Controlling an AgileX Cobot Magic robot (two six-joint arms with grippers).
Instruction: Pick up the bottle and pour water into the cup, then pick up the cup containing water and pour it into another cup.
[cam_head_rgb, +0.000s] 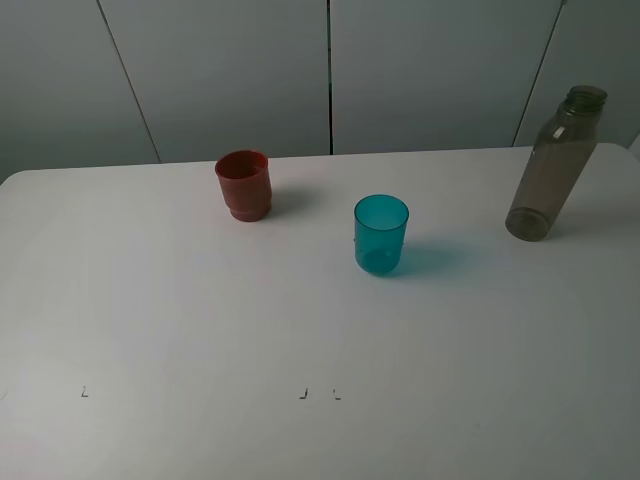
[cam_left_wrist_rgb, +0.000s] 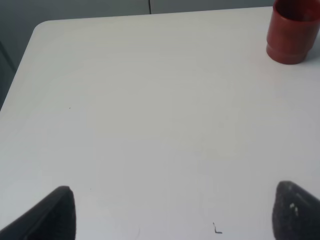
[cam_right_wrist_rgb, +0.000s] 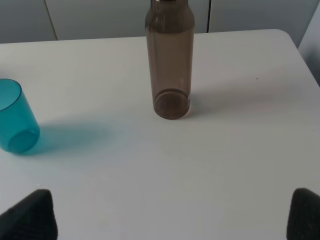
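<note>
The smoky grey-brown bottle stands upright and uncapped at the table's far right; the right wrist view has it straight ahead. A translucent teal cup stands near the middle of the table, also seen in the right wrist view. The other cup, opaque red, stands further left and back and shows in the left wrist view. Neither arm shows in the exterior view. My left gripper is open over bare table, well short of the red cup. My right gripper is open, some way before the bottle, holding nothing.
The white table ends in a rounded far-left corner and a rounded far-right corner. Grey wall panels stand behind it. Small dark marks lie near the front edge.
</note>
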